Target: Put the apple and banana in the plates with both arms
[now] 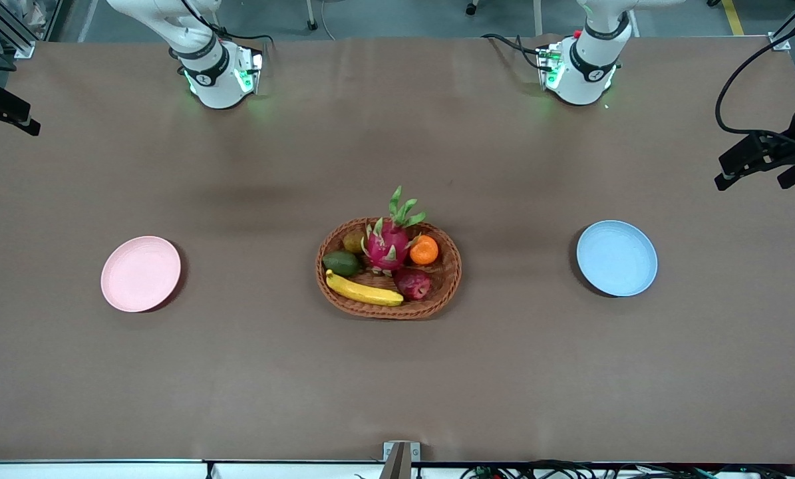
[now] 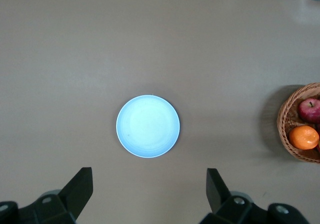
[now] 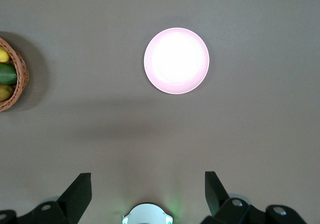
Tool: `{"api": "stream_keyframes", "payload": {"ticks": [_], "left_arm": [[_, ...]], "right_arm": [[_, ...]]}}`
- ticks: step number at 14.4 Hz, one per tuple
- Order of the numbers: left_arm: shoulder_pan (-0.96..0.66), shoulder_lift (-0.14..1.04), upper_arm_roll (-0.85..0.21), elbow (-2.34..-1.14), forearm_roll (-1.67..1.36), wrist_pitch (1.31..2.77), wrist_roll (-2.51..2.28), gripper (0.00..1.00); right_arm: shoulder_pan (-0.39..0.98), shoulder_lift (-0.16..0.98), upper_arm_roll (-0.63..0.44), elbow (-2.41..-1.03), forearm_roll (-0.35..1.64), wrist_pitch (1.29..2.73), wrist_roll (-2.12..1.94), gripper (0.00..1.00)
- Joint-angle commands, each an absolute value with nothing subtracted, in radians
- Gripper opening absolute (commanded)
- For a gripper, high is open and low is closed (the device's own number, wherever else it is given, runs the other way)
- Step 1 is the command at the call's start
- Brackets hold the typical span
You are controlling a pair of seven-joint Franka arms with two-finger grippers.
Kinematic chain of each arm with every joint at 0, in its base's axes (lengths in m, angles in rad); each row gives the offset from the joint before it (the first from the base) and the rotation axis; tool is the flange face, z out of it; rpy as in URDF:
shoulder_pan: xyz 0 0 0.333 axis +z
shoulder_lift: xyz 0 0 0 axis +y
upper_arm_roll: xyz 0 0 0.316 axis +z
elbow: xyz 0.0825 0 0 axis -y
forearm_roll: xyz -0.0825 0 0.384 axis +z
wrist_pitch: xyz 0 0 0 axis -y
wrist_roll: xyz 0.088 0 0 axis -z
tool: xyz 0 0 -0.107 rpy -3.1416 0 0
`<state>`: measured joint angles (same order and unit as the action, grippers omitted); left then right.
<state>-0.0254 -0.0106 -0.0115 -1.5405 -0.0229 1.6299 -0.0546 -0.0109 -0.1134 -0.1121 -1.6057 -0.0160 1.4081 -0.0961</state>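
Grippers first: the left gripper (image 2: 149, 196) hangs high over the desk (image 1: 237, 372) with its fingers (image 2: 80, 186) spread wide and nothing between them, and the blue plate (image 2: 148, 126) sits bare on the desk straight below that gap. Over at the other arm, the right gripper (image 3: 148, 196) is just as released, fingers (image 3: 79, 189) wide apart and holding nothing, high above the desk with the pink plate (image 3: 176, 60) below it and the arm's own green-lit base showing underneath. Both grippers show at the sides of the front view, with the two white bases along the top.

Out from there, the fruit is well apart from both grippers. The basket (image 1: 453, 269) sits mid-desk, between the pink plate (image 1: 140, 273) toward the right arm's end and the blue plate (image 1: 617, 258) toward the left arm's end. In it, the banana (image 1: 362, 290) lies along the rim nearest the front camera, and the apple (image 1: 413, 283) rests just beside its tip, on the side toward the left arm. An orange (image 1: 424, 250) sits farther from the camera than the apple, a dragon fruit (image 1: 387, 243) fills the middle, and an avocado (image 1: 341, 263) lies beside the banana's other end.
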Motion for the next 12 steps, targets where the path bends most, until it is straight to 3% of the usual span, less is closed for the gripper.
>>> {"api": "stream_keyframes", "payload": {"ticks": [1, 9, 12], "left_arm": [[-0.029, -0.006, -0.014, -1.540, -0.029, 1.612, -0.045, 1.00], [-0.031, 0.109, -0.015, -1.539, -0.021, 1.638, -0.045, 1.00], [-0.037, 0.147, -0.015, -1.540, -0.026, 1.658, -0.044, 1.00]], "right_arm": [[-0.035, -0.045, -0.101, -1.582, -0.032, 1.436, -0.103, 1.00], [-0.054, 0.107, -0.097, -1.568, -0.094, 1.583, -0.101, 1.00], [-0.017, 0.133, -0.095, -1.574, -0.027, 1.603, 0.027, 1.00]]}}
